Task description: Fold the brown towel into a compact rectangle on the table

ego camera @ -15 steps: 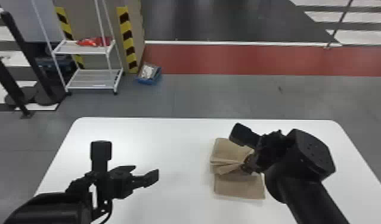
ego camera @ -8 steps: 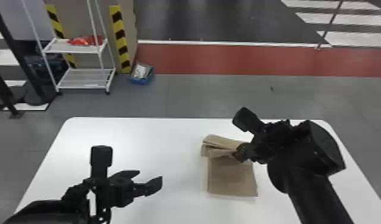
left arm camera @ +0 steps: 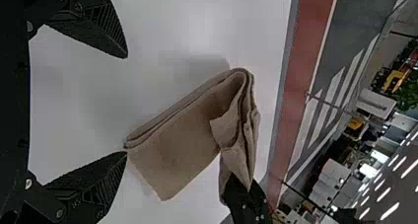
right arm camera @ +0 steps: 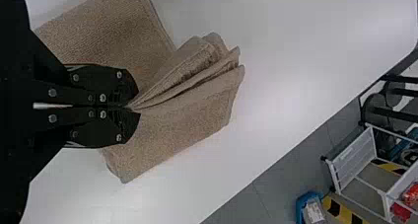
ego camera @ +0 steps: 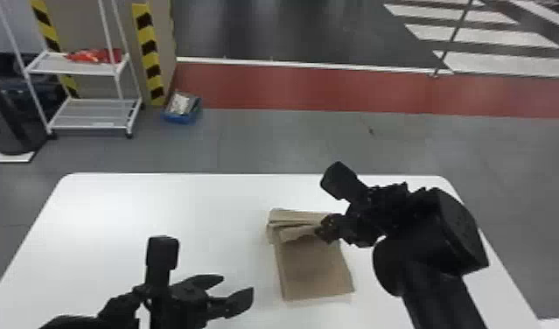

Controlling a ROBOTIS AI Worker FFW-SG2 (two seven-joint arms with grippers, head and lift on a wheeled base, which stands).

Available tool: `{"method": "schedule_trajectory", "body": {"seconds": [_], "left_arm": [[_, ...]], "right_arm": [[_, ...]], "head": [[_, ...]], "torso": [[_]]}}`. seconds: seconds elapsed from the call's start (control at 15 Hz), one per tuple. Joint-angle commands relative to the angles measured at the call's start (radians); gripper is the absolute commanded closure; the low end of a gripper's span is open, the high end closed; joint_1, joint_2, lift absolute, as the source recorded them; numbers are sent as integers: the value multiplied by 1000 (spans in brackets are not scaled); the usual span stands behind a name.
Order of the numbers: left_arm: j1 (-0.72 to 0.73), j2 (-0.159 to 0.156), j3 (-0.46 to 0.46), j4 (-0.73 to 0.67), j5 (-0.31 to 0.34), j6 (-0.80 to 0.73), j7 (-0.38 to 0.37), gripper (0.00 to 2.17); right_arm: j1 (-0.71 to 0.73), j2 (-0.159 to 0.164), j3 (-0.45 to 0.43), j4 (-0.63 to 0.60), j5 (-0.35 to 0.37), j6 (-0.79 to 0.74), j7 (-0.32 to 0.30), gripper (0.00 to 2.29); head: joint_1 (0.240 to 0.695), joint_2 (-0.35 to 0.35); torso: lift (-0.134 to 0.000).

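The left hand (ego camera: 238,284) has closed most of the gap to the brown towel (ego camera: 315,269) and now sits near its side. Pinched in the right hand (ego camera: 322,231), the folded edge has been lifted higher above the table, bunching into a narrower band beside that hand's fingertips and uncovering more of the flat layer on the hand's near side.

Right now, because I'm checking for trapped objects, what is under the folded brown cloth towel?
The white tabletop shows around the brown towel, whose near part appears to rest on it; anything directly beneath is covered.
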Motion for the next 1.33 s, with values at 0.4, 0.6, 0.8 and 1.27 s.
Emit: {"method": "schedule_trajectory", "body": {"seconds": [0.4,0.6,0.8,1.27], "left_arm": [[19,-1,-60,15,16,-35,-11,215],[39,-3,-157,66,16,-246,130,218],[54,-3,-252,116,17,-458,189,242],[-32,-11,-350,281,-6,-525,135,242]], "right_arm": [[-11,47,103,-14,-36,131,-38,1325],[-13,48,94,-15,-35,167,-46,1325],[-14,48,86,-14,-36,167,-57,1325],[-14,48,80,-12,-44,164,-81,1325]], "head": [[695,-113],[695,-128],[695,-172],[695,-263]], "torso": [[0],[0],[0],[0]]}}
